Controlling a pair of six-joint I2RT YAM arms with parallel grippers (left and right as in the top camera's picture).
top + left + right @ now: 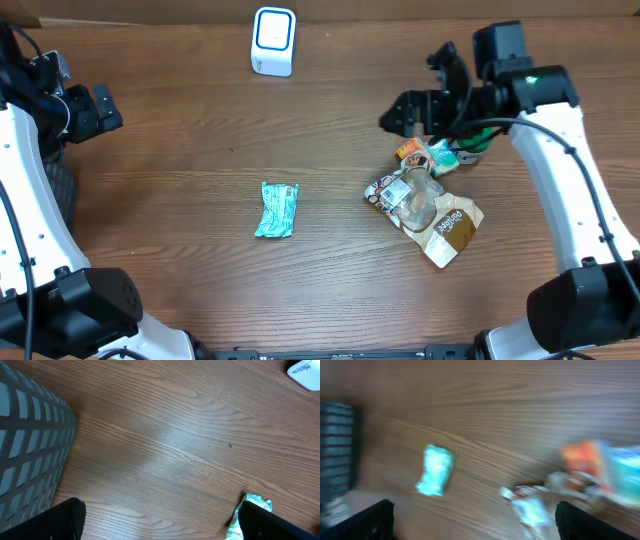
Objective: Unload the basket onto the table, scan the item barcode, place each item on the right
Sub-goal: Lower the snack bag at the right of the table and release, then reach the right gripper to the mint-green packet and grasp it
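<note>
Both pincers gape empty: the right pincer point(425, 95) hangs over the heap of snack packets point(428, 205) near the bench's point(180, 170) right edge, the left pincer point(108, 110) by the left edge. The teal packet point(277, 210) lies alone mid-bench, the white scanner point(273, 40) at the far edge. Grabbing into the heap could catch two packets or cover the barcode.

Wooden table point(200, 150) bears white scanner point(273, 40), teal packet point(277, 209), snack pile point(430, 205)

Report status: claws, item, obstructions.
Left claw, right claw open, empty. Teal packet lies alone; snack pile beside right claw. White scanner unobstructed.
</note>
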